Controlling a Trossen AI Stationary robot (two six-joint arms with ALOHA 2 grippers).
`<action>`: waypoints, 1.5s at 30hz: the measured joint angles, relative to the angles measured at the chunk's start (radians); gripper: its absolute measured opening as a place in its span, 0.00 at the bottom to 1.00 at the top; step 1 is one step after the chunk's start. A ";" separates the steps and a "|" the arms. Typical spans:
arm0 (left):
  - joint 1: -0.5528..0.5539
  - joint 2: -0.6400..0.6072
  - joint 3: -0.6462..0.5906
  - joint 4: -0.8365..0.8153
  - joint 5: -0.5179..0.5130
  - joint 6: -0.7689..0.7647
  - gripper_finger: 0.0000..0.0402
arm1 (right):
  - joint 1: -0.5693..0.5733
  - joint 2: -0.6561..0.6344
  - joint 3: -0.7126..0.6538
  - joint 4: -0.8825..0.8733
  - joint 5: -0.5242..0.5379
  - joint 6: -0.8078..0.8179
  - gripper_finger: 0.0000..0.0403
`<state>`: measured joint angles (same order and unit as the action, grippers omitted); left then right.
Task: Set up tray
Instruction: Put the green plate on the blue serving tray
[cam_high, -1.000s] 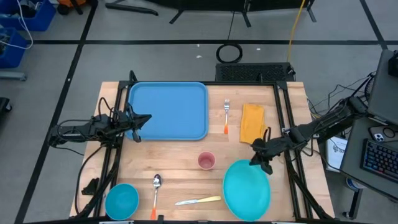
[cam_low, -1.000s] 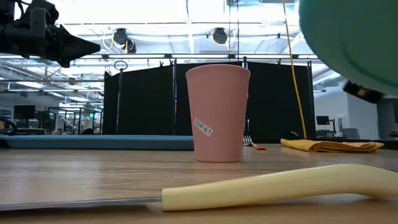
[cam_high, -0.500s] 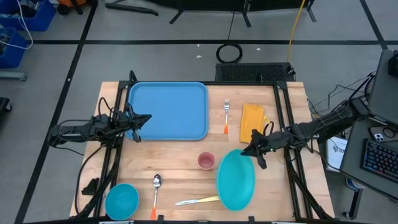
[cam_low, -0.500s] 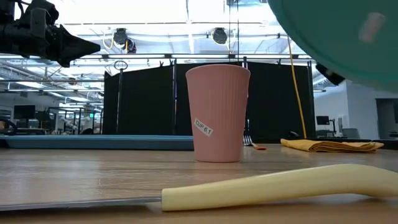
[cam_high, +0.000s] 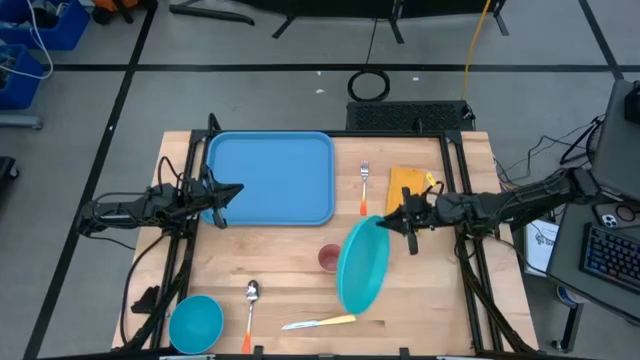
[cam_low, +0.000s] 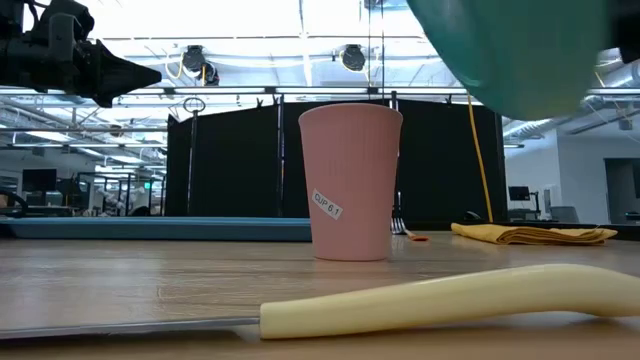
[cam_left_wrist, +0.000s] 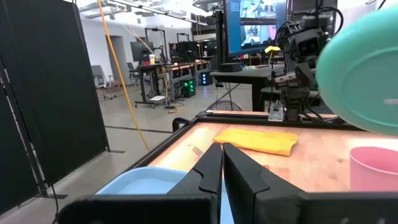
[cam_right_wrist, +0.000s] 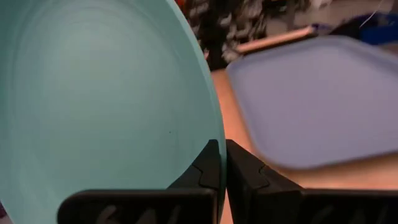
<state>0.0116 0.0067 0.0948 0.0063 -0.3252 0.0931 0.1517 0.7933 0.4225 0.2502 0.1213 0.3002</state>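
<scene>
The light-blue tray (cam_high: 270, 178) lies flat at the table's far left. My left gripper (cam_high: 232, 190) hovers shut at the tray's left edge, holding nothing; the left wrist view shows its fingers (cam_left_wrist: 222, 165) closed. My right gripper (cam_high: 384, 222) is shut on a round teal plate (cam_high: 362, 265), which is tipped on edge above the middle of the table. The plate partly covers a pink cup (cam_high: 326, 258) that stands upright on its base (cam_low: 350, 180). My right gripper pinches the plate's rim (cam_right_wrist: 211, 134) between its two fingers, one on the hollow inner face and one on the back. The fingers come about level from the table's right. The plate is lifted clear and tilted steeply, reaching from the fingers toward the near edge.
A fork (cam_high: 364, 185) and a folded yellow napkin (cam_high: 405, 185) lie right of the tray. A spoon (cam_high: 250, 300), a cream-handled knife (cam_high: 318, 322) and a blue bowl (cam_high: 195, 322) lie along the near edge. Black frame rails run down both table sides.
My right gripper has gone up and toward the table's left and far edge, rolling its wrist. The plate has come with it from the near right, tipped from nearly flat to steeply on edge, and now overlaps the cup. My left arm has kept still.
</scene>
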 joint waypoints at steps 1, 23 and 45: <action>0.000 0.000 0.000 0.000 0.000 0.003 0.05 | -0.017 0.000 0.000 0.016 -0.015 -0.011 0.00; 0.000 0.000 0.000 0.098 0.000 0.017 0.05 | -0.272 0.283 0.238 0.102 -0.183 -0.089 0.00; 0.000 0.000 -0.001 0.283 0.142 -0.126 0.05 | -0.466 0.717 0.685 -0.107 -0.362 -0.077 0.00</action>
<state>0.0116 0.0063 0.0940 0.2889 -0.1828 -0.0334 -0.3145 1.5106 1.1077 0.1428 -0.2404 0.2234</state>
